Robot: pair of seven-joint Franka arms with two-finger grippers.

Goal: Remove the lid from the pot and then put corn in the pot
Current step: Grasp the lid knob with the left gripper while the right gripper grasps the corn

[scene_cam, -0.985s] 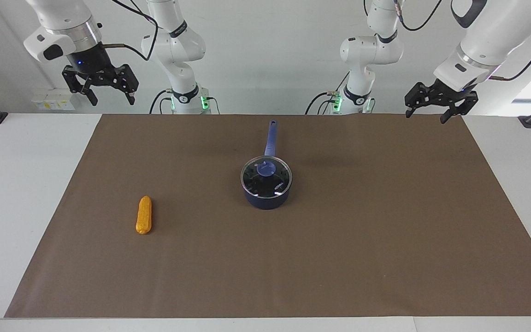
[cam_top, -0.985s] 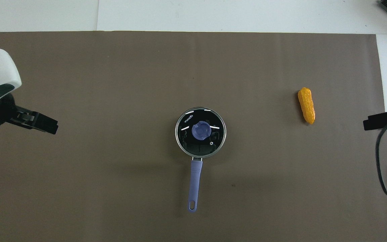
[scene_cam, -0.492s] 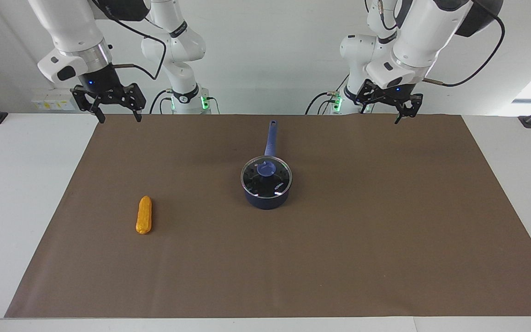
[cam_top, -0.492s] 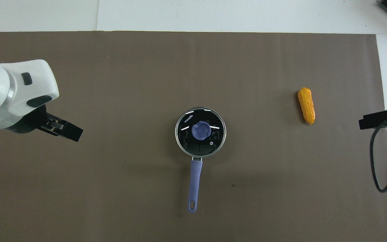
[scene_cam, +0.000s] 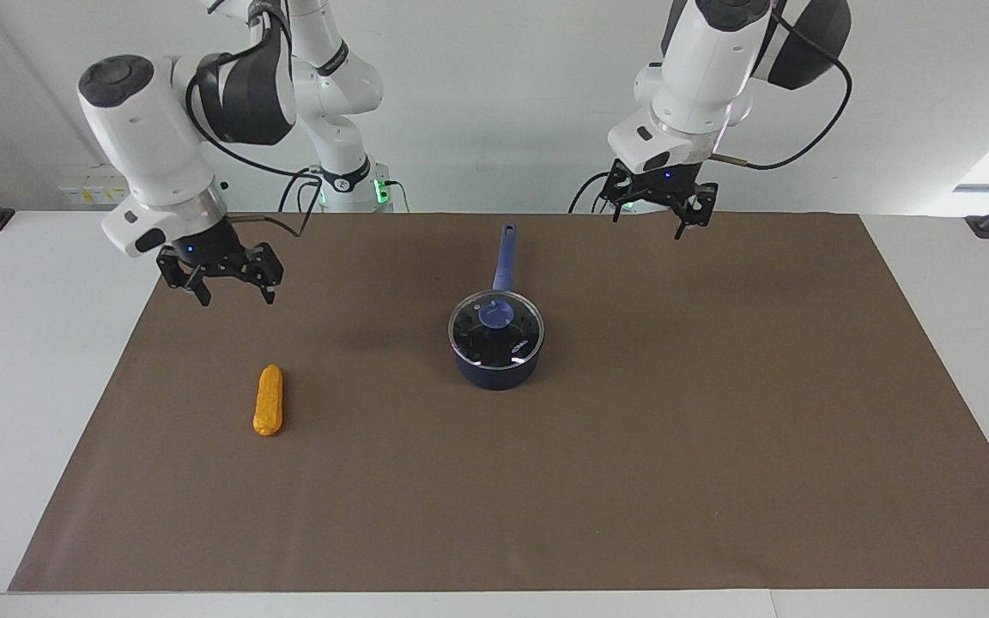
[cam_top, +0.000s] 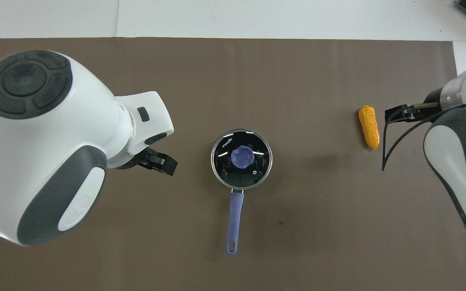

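Observation:
The dark blue pot (scene_cam: 495,374) stands mid-table, its long handle (cam_top: 235,214) pointing toward the robots. The glass lid (scene_cam: 515,342) with a blue knob (cam_top: 242,157) sits shut on it. The orange corn (scene_cam: 269,411) lies on the mat toward the right arm's end; it also shows in the overhead view (cam_top: 369,126). My right gripper (scene_cam: 237,299) is open and empty, up over the mat beside the corn. My left gripper (scene_cam: 647,225) is open and empty, up over the mat, off to the side of the pot toward the left arm's end.
A brown mat (scene_cam: 718,429) covers most of the white table (scene_cam: 22,343). In the overhead view the left arm's bulk (cam_top: 47,141) hides much of the mat on its side, and the right arm (cam_top: 455,161) hides the mat's edge.
Both arms swung in from the table's ends. The right gripper came down over the mat toward the corn. The left gripper moved toward the pot. Pot, lid and corn have not moved.

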